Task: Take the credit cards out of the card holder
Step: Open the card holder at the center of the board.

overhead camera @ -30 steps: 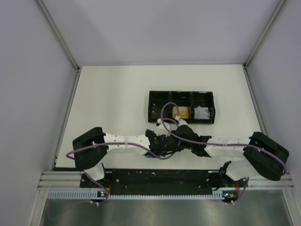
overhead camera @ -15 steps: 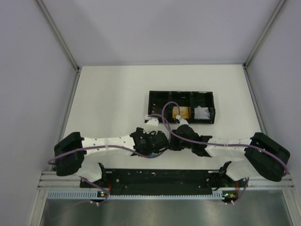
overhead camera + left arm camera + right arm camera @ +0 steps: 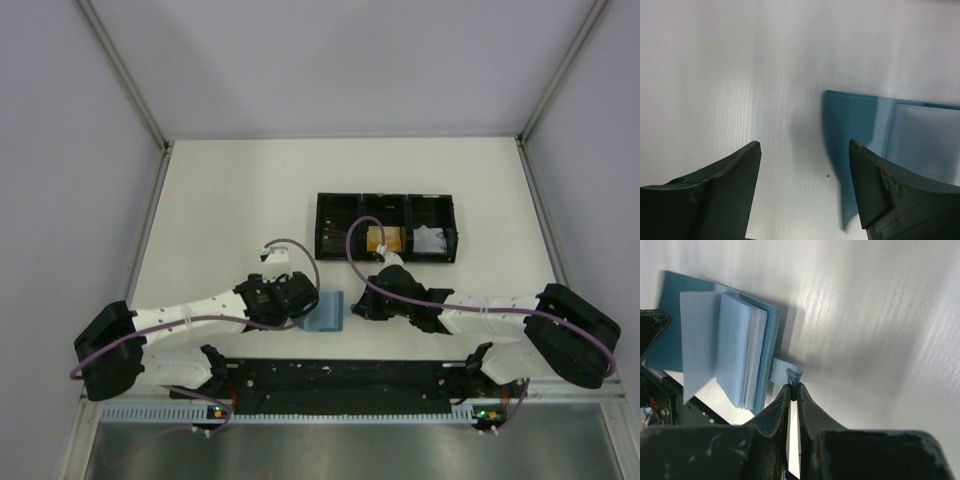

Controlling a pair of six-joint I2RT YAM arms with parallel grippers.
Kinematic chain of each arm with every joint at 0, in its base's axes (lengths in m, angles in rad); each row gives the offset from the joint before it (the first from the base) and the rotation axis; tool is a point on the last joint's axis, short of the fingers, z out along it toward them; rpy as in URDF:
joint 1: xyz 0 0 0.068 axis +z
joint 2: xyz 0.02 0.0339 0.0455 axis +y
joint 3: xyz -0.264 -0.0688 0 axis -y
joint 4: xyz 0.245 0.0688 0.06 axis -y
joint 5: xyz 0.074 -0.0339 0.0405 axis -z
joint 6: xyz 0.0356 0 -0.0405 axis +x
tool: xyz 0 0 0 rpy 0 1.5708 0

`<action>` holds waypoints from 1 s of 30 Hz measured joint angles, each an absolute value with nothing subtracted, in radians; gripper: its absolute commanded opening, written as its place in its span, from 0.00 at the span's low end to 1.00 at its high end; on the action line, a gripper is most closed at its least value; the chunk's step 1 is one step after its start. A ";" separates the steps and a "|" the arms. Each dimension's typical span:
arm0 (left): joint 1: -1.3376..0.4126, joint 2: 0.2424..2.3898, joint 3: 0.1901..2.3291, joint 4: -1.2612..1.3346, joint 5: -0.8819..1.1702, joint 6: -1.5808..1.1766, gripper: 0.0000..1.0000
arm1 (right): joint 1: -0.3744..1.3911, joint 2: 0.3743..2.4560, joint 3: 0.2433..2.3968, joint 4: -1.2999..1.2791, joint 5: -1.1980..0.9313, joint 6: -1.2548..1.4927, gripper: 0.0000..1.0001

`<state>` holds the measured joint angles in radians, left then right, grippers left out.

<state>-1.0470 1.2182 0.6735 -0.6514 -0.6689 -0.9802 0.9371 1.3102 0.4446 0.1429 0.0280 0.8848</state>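
**Right gripper** [image 3: 794, 390]: closed, its tips pinching the small strap [image 3: 790, 374] that sticks out from the edge of the card holder [image 3: 725, 345]. The holder lies on the desk [image 3: 230, 200] at the near centre, between the two grippers. Its pale blue leaves are fanned partly open.

**Left gripper** [image 3: 805, 165]: open, with only bare desk between its fingers. The holder's teal corner lies just beside its right finger. Whether the two touch cannot be told.

**Change noted:** A second ago both grippers were bunched over the holder and hid it from above. The left arm has since drawn back to the left, and the holder is now uncovered in the top view. The right gripper has not let go. In my judgement the left arm has finished or abandoned one pull and the right is pinning the holder for the next.

**Count:**
- Card holders: one.
- Trays: one black tray [image 3: 385, 197] with three compartments, set farther back.
- Cards: one orange-gold card [image 3: 385, 240], in the tray's middle compartment.
- Paper: one white wad [image 3: 430, 240], in the right compartment.
- Left compartment: too dark to tell whether anything lies there.
- Cards showing among the holder's leaves: none.
- Black card: not found.
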 measured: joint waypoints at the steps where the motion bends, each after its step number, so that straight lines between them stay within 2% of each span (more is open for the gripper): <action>1: -1.036 1.211 0.659 -0.652 -0.667 -0.979 0.75 | 0.936 1.310 0.445 0.137 0.031 0.882 0.00; 9: -0.967 1.189 0.596 -0.610 -0.567 -0.960 0.75 | 0.933 1.310 0.445 0.124 0.033 0.867 0.00; 13: -0.952 1.131 0.589 -0.604 -0.535 -0.946 0.80 | 0.933 1.310 0.445 0.121 0.033 0.861 0.00; 22: -0.960 1.054 0.704 -0.628 -0.476 -0.887 0.82 | 0.933 1.309 0.445 0.111 0.033 0.844 0.00; 26: -1.007 1.052 0.780 -0.628 -0.447 -0.865 0.78 | 0.933 1.308 0.445 0.108 0.033 0.834 0.00; 28: -1.046 1.055 0.818 -0.625 -0.429 -0.856 0.70 | 0.933 1.308 0.445 0.107 0.033 0.831 0.00; 30: -1.087 1.070 0.858 -0.605 -0.407 -0.846 0.67 | 0.933 1.308 0.445 0.106 0.033 0.830 0.00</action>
